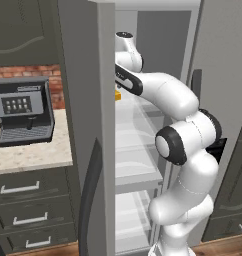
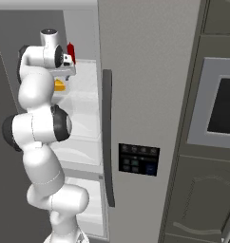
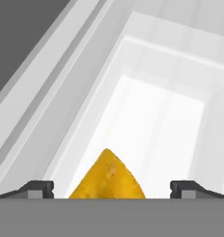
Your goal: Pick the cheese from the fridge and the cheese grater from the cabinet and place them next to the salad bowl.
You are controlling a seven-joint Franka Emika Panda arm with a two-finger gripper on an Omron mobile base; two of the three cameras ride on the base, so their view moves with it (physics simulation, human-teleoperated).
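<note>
Even flat rendered light, bright white fridge [image 1: 138, 150] interior, soft low-resolution edges, no glare

This is a rendered home kitchen. A tall grey two-door fridge [image 1: 88, 125] stands open, showing white inner walls and clear shelves, with a dark control panel [image 2: 138, 159] on its shut door and a red bottle [image 2: 71, 51] inside. Beside it, a grey coffee machine [image 1: 22, 111] sits on a speckled beige stone countertop [image 1: 33, 156] before a red brick wall [image 1: 52, 80], above dark grey-green drawers with metal bar handles [image 1: 30, 210]; a built-in oven [image 2: 220, 104] is set into dark cupboards.
</note>
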